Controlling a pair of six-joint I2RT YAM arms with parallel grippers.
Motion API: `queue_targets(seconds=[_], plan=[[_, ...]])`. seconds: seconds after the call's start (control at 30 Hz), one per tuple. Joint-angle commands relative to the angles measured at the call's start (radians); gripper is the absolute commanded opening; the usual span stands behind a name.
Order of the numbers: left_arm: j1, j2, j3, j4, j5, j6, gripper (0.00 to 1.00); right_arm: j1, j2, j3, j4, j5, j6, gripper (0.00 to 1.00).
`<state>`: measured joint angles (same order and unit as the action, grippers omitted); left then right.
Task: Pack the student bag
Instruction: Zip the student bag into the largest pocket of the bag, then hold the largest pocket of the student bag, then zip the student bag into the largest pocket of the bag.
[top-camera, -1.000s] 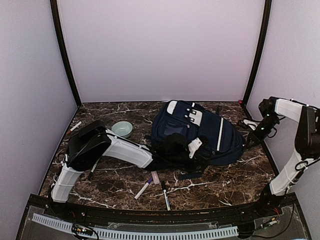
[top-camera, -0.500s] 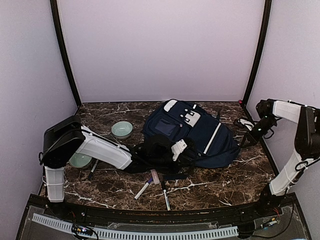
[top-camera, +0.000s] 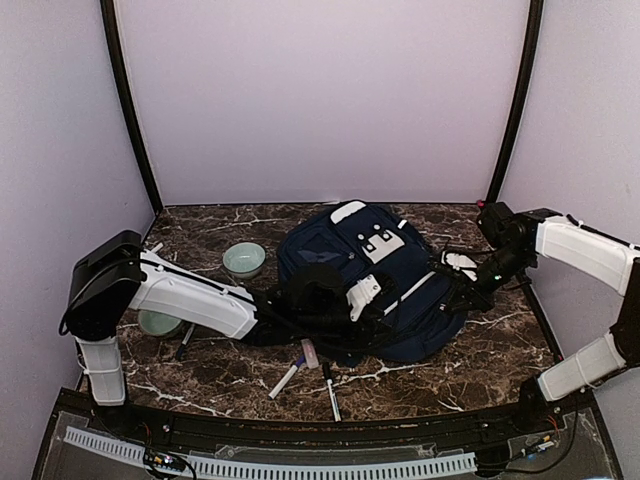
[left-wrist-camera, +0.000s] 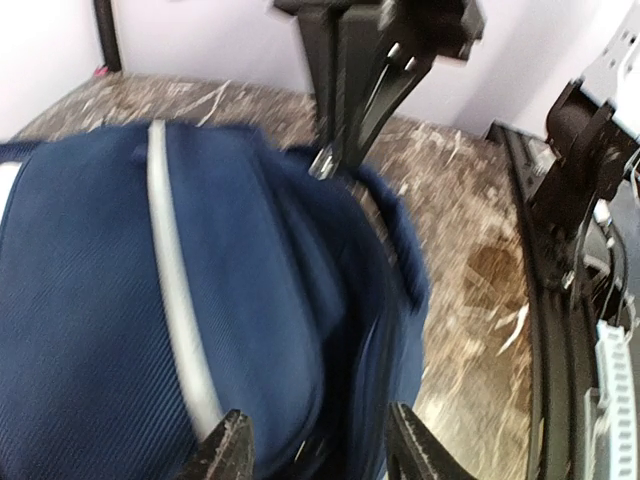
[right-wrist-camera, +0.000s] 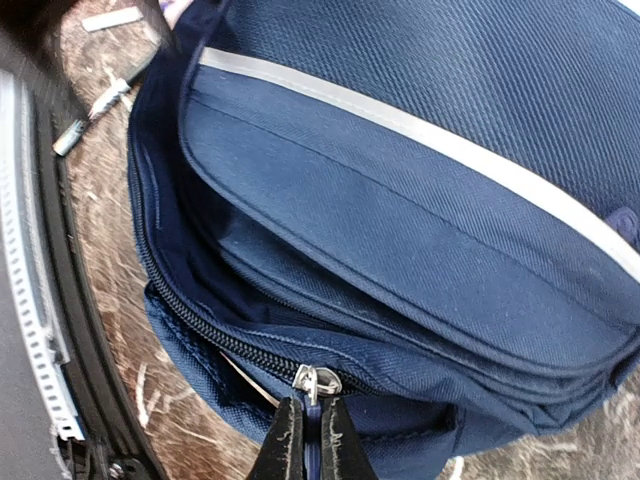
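Your right tool (right-wrist-camera: 311, 440) pinches the silver zip pull (right-wrist-camera: 315, 383) on the navy-blue fabric backpack (right-wrist-camera: 450, 120); your left tool (left-wrist-camera: 322, 448) stands apart. This looks like the unzipping step: draw the pull along steadily.

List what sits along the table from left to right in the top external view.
Half-hidden pale bowl → green bowl → student bag → right pincer, shut on the zip pull at the bag's right edge.
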<state>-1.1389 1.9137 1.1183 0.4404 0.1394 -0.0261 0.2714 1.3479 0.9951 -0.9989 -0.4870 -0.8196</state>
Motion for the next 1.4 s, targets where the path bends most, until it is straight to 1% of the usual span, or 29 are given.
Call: queue_targets(seconds=[0.0,0.2,0.3,0.43,0.5,0.57,0.63,0.67,0.73,0.8,0.9,1.07,1.2,1.37], plan=[[-0.035,0.067,0.101,0.083,0.030,-0.056,0.47,0.060,0.006,0.060,0.016,-0.105,0.060,0.00],[-0.037,0.144,0.136,0.193,0.082,-0.158,0.48,0.101,-0.007,0.054,0.016,-0.162,0.088,0.00],[-0.038,0.189,0.143,0.236,0.078,-0.216,0.48,0.115,-0.011,0.051,0.019,-0.179,0.100,0.00],[-0.037,0.230,0.166,0.218,0.038,-0.226,0.43,0.124,-0.019,0.040,0.017,-0.183,0.100,0.00],[-0.036,0.238,0.171,0.212,0.026,-0.220,0.35,0.126,-0.023,0.032,0.012,-0.177,0.094,0.00],[-0.036,0.239,0.172,0.211,0.032,-0.212,0.23,0.126,-0.021,0.023,0.010,-0.143,0.100,0.00],[-0.036,0.236,0.173,0.210,0.046,-0.207,0.14,0.124,-0.017,-0.004,0.025,-0.063,0.115,0.00],[-0.036,0.234,0.172,0.211,0.053,-0.205,0.09,0.120,-0.015,-0.023,0.035,0.004,0.116,0.00],[-0.035,0.231,0.163,0.216,0.062,-0.206,0.04,0.088,-0.002,-0.057,0.042,0.058,0.097,0.00],[-0.036,0.228,0.151,0.220,0.068,-0.205,0.00,0.025,0.016,-0.070,0.030,0.055,0.065,0.00],[-0.036,0.225,0.140,0.216,0.069,-0.201,0.00,-0.078,0.049,-0.058,-0.008,0.045,0.006,0.00],[-0.038,0.225,0.130,0.209,0.087,-0.193,0.00,-0.219,0.108,-0.017,0.010,0.091,-0.037,0.00],[-0.046,0.223,0.135,0.196,0.110,-0.162,0.00,-0.256,0.183,0.033,0.045,0.101,-0.019,0.00],[-0.067,0.213,0.139,0.163,0.136,-0.097,0.00,-0.271,0.266,0.075,0.140,0.130,0.047,0.00]])
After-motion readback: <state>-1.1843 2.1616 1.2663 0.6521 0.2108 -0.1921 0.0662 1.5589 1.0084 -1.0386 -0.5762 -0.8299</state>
